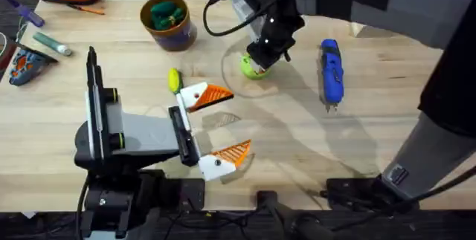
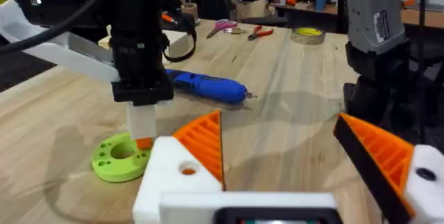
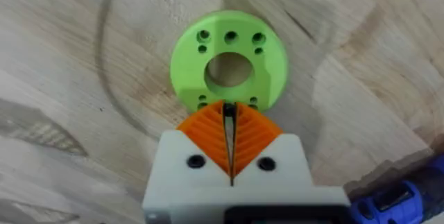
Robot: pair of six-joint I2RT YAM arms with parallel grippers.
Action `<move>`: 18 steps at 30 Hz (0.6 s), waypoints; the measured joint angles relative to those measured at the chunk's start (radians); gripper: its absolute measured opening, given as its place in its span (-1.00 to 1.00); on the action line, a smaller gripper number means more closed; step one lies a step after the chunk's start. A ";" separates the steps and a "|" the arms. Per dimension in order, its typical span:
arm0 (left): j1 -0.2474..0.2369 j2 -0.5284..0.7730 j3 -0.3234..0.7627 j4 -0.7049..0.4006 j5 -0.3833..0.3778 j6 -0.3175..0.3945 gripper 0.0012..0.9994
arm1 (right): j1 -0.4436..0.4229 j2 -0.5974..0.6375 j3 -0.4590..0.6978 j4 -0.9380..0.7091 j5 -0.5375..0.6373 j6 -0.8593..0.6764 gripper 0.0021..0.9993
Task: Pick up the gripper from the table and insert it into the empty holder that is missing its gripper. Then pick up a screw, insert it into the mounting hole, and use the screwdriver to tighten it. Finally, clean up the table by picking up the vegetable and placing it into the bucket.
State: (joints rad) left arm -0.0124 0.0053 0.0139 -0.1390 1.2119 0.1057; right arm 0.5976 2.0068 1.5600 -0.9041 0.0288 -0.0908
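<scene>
**Right gripper pinched shut over the lime disc; left gripper spread wide**

Right gripper (image 3: 230, 135): orange pads pressed together, only a thin dark sliver visible at the seam — cannot tell what it is. Tips sit at the rim of the lime-green disc (image 3: 229, 64), which lies flat on the table (image 1: 297, 143). From overhead, the right gripper (image 1: 262, 60) points down onto that disc (image 1: 253, 67).

Left gripper (image 1: 223, 125): fingers spread wide apart, nothing between them, both orange pads in place on white mounts, lying low near the table's front.

The screwdriver (image 1: 332, 73) lies flat beyond the right gripper toward the right side, well apart from it, metal tip toward the front edge.

The vegetable (image 1: 174, 79), yellow-green, lies just beside the left gripper's far finger.

The bucket (image 1: 169, 23) stands at the rear left, green lumps inside.
</scene>
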 joint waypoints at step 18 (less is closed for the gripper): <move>0.000 0.000 0.000 0.000 0.000 0.000 0.97 | 0.000 0.003 0.027 -0.034 0.000 0.000 -0.99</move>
State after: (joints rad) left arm -0.0124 0.0055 0.0139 -0.1390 1.2121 0.1055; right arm 0.5976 2.0098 1.5873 -0.9376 0.0288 -0.0910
